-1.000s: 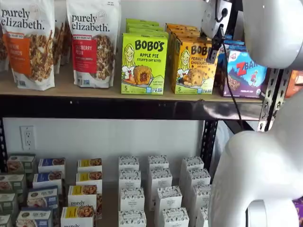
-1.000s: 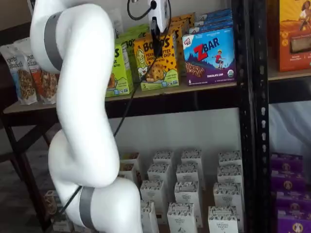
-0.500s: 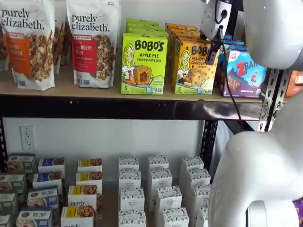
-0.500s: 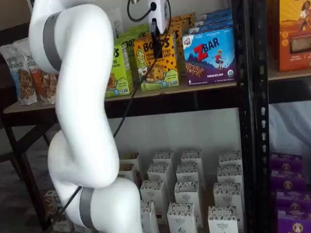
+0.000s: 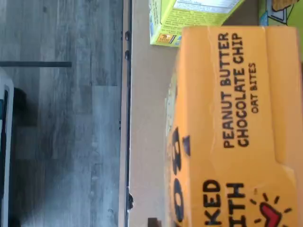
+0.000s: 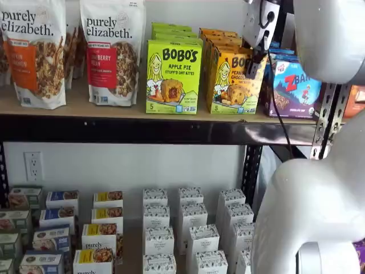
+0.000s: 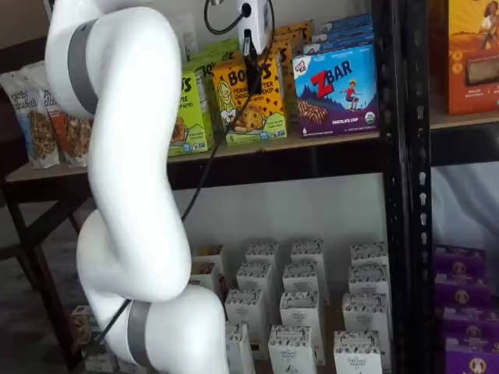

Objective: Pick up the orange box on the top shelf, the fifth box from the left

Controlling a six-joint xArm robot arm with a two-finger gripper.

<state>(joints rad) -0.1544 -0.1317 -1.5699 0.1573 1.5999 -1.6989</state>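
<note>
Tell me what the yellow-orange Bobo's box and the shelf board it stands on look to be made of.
The yellow-orange Bobo's peanut butter chocolate chip box looks like printed paperboard with a slight sheen: the wrist view shows folded edges and a creased panel. The tan top shelf board looks like matt pressed wood or fibreboard, with no clear grain, so which one is uncertain. Its black front beam appears to be painted metal.

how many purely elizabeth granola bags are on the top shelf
2 show fully: the orange-label bag at the far end of the top shelf and the red-label bag beside it. More may hide behind.
</note>
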